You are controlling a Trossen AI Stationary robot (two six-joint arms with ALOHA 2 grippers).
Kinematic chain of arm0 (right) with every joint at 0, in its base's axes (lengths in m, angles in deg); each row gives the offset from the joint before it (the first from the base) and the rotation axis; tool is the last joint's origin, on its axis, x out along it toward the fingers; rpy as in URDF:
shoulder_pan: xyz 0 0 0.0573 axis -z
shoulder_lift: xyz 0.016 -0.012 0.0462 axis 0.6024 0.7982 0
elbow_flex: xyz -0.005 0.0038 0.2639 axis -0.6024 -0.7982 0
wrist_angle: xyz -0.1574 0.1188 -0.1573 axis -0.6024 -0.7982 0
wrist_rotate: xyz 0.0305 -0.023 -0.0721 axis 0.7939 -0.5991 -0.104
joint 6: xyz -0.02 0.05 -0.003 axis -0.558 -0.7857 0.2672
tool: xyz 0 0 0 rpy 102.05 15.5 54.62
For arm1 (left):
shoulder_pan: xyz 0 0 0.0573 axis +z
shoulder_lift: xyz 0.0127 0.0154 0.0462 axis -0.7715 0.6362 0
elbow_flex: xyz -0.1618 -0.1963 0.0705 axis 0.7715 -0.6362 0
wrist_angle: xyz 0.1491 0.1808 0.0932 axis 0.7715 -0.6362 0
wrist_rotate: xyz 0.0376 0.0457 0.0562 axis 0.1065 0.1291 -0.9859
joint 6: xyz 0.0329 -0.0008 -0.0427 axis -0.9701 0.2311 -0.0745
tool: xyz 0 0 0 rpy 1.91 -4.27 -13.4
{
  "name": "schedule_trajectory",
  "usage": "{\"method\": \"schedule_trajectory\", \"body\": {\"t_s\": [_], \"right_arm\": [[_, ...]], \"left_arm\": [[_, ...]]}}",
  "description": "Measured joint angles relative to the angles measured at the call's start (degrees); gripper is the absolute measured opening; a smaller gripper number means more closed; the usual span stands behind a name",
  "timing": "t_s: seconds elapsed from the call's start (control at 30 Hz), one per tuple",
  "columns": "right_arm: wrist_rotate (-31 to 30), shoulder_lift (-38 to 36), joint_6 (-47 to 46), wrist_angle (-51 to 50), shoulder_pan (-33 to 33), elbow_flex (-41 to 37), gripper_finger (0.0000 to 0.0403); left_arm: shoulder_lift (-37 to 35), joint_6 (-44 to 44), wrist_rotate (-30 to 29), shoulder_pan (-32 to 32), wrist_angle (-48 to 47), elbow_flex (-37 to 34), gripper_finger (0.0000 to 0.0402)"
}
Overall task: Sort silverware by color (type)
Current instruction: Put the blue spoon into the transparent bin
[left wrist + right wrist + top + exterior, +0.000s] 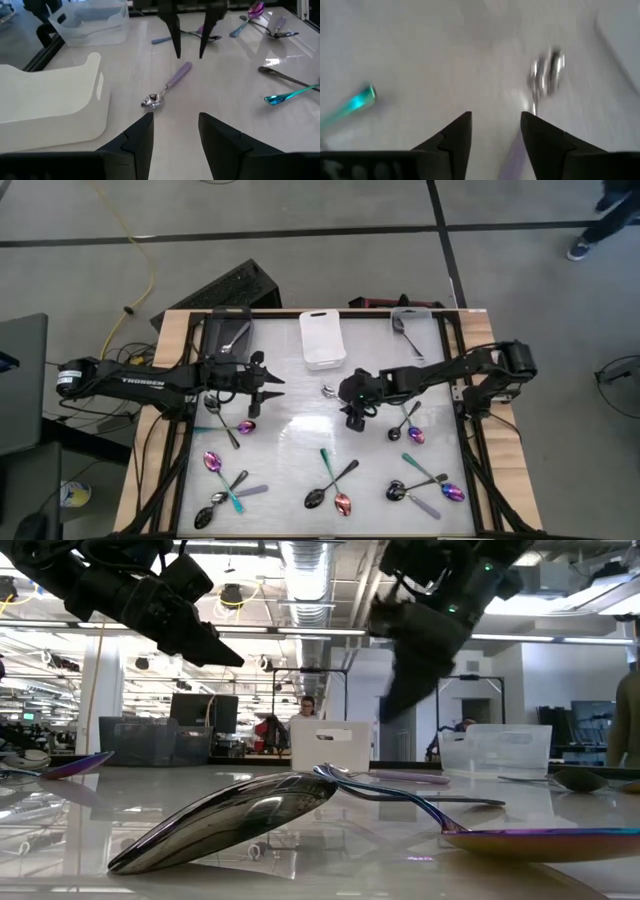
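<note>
Both claws hang over the middle of the glossy white table (290, 465), and between them lies the piece in play: a small spoon with a bright silver bowl and a pale lilac handle (167, 90), flat on the table just beside the empty white rectangular bin (322, 338). The left gripper (175, 131) sits spread and empty, the spoon straight ahead of its fingertips; the right gripper (495, 131) is likewise parted, holding nothing, with the spoon's shiny bowl just ahead and a touch to one side of its tips. As a judgement, these spoons look light, rigid and slick, lying almost flush with a smooth top, so a pinch could easily skid; the slim handle near its middle looks the safest hold, since the rounded bowl would likely squirt out. Now the count from the high view: three bins along the far edge, the dark bin (228, 338) beyond the left claw with one silver spoon inside, the clear bin (415, 335) beyond the right claw with a dark one, the white one bare. Loose on the table, near the operator's side of both claws, roughly a dozen spoons lie in crossed clusters: black ones (330, 486), iridescent purple-pink ones (211, 462), and teal-handled ones (421, 468); exact tallies per finish cannot be told where they overlap.
</note>
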Motion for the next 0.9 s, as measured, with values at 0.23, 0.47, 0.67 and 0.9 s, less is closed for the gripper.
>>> {"method": "schedule_trajectory", "body": {"t_s": [0.23,0.47,0.67,0.9], "right_arm": [[1.11,-1.73,-9.49,-25.63,-0.32,3.74,0.0213],[-1.58,-5.48,-27.59,-41.21,-5.47,0.43,0.0199],[-1.60,-4.85,-33.98,-39.21,-5.87,-5.25,0.0194],[-2.20,-5.55,-35.03,-37.02,-4.11,-8.92,0.0194]], "left_arm": [[-0.01,-0.53,-0.86,0.00,0.92,0.00,0.0142],[-0.01,-0.55,-2.78,-0.02,1.80,0.00,0.0142],[0.00,-0.99,-3.65,0.01,3.50,0.02,0.0142],[-0.02,0.50,-3.38,0.01,4.53,0.04,0.0142]]}}
